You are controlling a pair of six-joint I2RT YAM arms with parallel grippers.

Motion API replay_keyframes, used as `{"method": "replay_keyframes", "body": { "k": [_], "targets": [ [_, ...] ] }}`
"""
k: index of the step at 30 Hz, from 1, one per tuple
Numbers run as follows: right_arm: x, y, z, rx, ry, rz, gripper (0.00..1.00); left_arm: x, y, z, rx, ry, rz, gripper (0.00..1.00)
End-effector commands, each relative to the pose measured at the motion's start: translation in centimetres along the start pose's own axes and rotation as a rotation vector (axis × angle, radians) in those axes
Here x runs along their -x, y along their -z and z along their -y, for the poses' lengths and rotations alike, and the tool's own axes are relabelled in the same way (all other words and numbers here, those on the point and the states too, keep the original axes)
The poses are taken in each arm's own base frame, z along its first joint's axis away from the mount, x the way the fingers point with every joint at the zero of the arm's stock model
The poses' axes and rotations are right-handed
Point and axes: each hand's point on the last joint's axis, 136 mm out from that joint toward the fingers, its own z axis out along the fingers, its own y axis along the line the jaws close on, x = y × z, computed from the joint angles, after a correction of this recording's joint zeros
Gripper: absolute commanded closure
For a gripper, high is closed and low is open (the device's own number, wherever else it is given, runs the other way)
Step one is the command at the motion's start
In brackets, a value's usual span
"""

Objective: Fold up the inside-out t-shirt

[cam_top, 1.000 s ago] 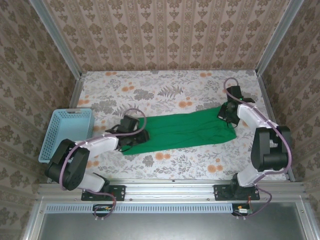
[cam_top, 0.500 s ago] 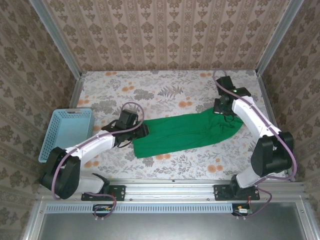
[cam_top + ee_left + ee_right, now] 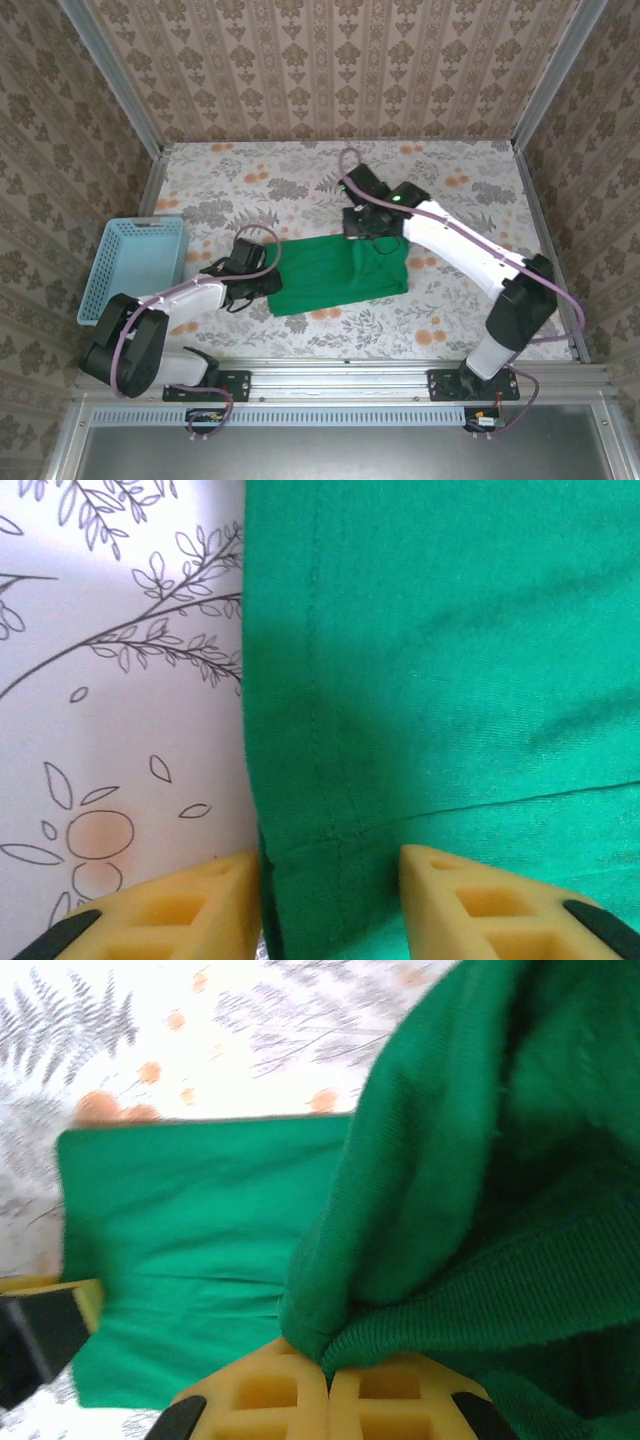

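While the inside-out t-shirt [image 3: 335, 275] lies as a bright green band near the middle of the table [image 3: 450, 180], slightly toward your near edge, its right-hand part is raised and doubled over the flat part. You can see that raised cloth gathered under the right gripper [image 3: 368, 228], which sits above the shirt's far edge with its arm reaching in across the table from the right. On the right wrist camera the right gripper [image 3: 328, 1375] has its yellow fingers [image 3: 270, 1390] pressed together with no gap, pinching a thick roll of green cloth. The ribbed band of the inside-out t-shirt [image 3: 200, 1220] hangs just above them, and the flat layer is spread out below on the flowered surface. At the shirt's left end you have the left gripper [image 3: 264, 280] low against the table. On the left wrist camera the left gripper [image 3: 330, 880] has its two yellow fingers [image 3: 215, 900] standing apart with a moderate gap. The straight left edge of the inside-out t-shirt [image 3: 450, 680] runs down between them, one finger over the bare tabletop just beside the edge and the other over the cloth, where a seam crosses. I cannot tell whether those fingers press on the fabric. To the left, well apart from the shirt, a light-blue basket [image 3: 140, 265] stands at the table's edge beside the left arm.
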Motion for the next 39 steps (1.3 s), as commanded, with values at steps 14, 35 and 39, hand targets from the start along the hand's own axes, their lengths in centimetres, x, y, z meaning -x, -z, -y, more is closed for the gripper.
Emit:
{"method": "replay_keyframes", "body": {
  "k": [14, 35, 39],
  "targets": [
    [-3.0, -4.6, -15.6, 0.256, 0.008, -0.107, 1.00, -2.3, -1.4, 0.4, -0.108, 0.045, -0.008, 0.72],
    [-3.1, -3.0, -18.1, 0.324, 0.081, -0.110, 0.54, -0.6, 5.1, -4.1, 0.054, 0.164, 0.234, 0.56],
    [-1.4, -0.1, -15.5, 0.273, 0.112, -0.002, 0.43, 0.2, 8.5, -4.8, 0.076, 0.167, 0.322, 0.52]
  ]
}}
